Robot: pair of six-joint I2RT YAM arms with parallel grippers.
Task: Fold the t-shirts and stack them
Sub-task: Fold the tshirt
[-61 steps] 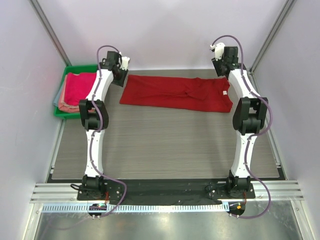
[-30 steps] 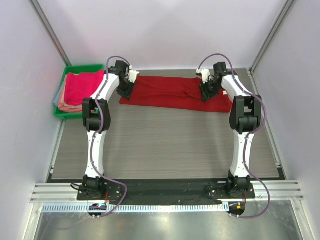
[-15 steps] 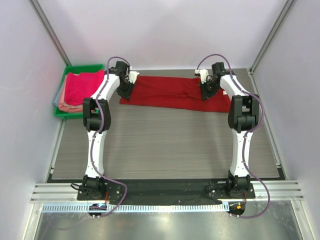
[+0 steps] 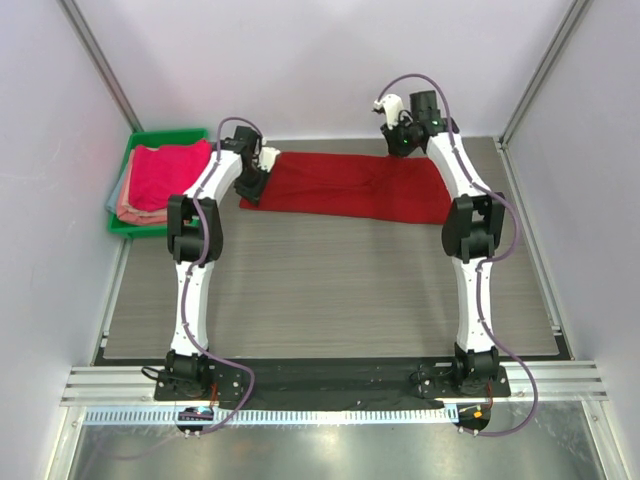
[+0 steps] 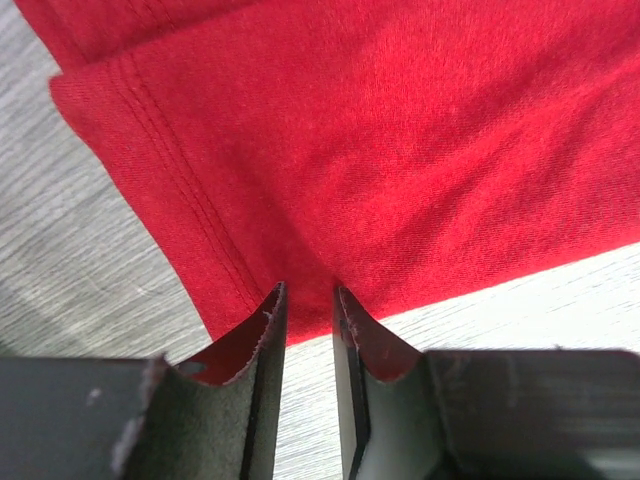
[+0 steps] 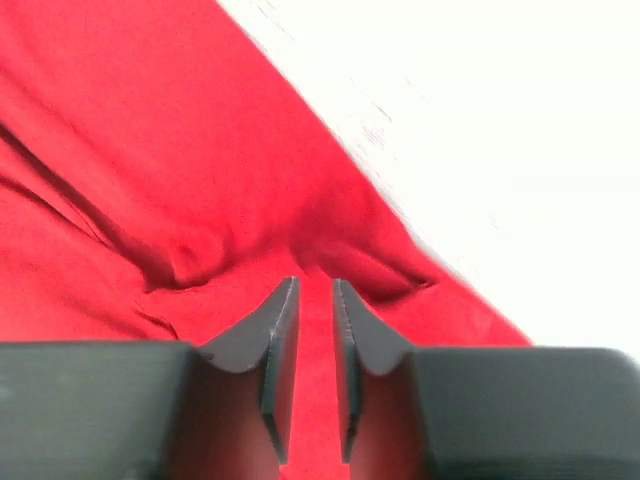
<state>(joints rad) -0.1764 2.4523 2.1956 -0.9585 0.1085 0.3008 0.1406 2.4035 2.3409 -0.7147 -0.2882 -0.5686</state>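
**A:** Where's the shirt rel. to yr claws?

**B:** The deep red soft cloth t-shirt (image 4: 340,188) lies as a narrow strip along the far edge of the grey wood-grain tabletop (image 4: 330,290). Its long axis runs left–right. My left claw (image 5: 305,290) is at its left end. My right claw (image 6: 315,285) is over its far edge, right of the middle.

**A:** Claw states?

**B:** Left claw: jaws nearly together, just over the shirt at a corner right by the double-stitched hem. Right claw: jaws also narrow, w/ red cloth below them. I judge that's no pinch, w/ the claw above the cloth.

**A:** So what does the next move hang on?

**B:** Imo the axis. I've got one empty claw toward each end of the same strip, so any fold has to carry one end along that left–right line w/o skewing.

**A:** And the pile?

**B:** The bright pink folded t-shirt (image 4: 165,172) tops the pile in the green plastic tray (image 4: 170,133) at the far-left corner. It's near my left claw and well apart from the right, so the left arm is nearer.
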